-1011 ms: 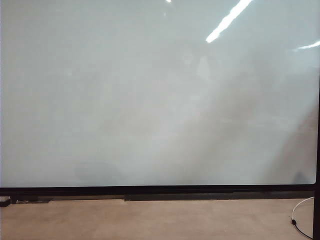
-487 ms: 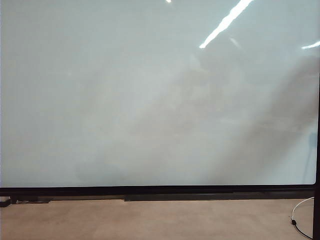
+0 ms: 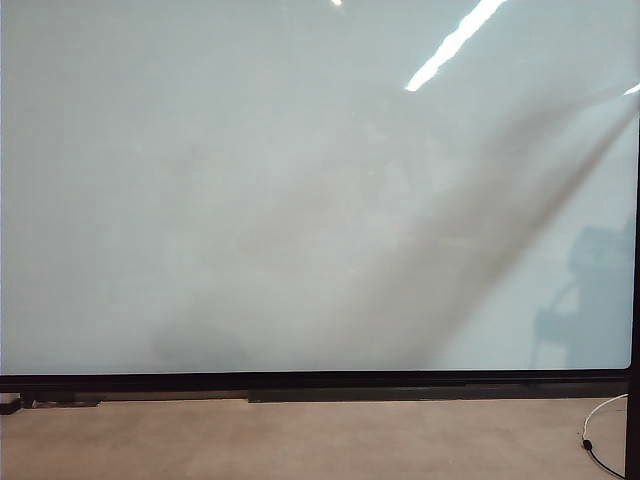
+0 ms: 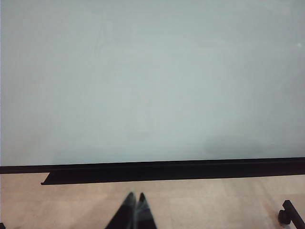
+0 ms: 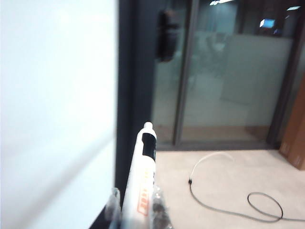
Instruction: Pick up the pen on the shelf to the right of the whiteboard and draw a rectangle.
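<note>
The pen (image 5: 143, 176), light, stiff and slippery, is clamped at its lower barrel by the right gripper (image 5: 136, 210); the left gripper (image 4: 133, 210), fingers together, is held before the whiteboard (image 4: 152, 86).

Large glossy pale whiteboard with thin black frame (image 3: 300, 200) stands upright on beige floor (image 3: 300, 440). Thin white cable (image 3: 600, 430) lies on floor below board's right corner. Slim white-barrelled pen (image 5: 141, 181) sits between right gripper (image 5: 136, 210) fingers, just beside board's right edge. Left gripper (image 4: 134, 212) faces board, shut.

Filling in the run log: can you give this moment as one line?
right end effector: shut on pen, beside whiteboard edge | left end effector: shut, empty | rectangle: none visible
</note>
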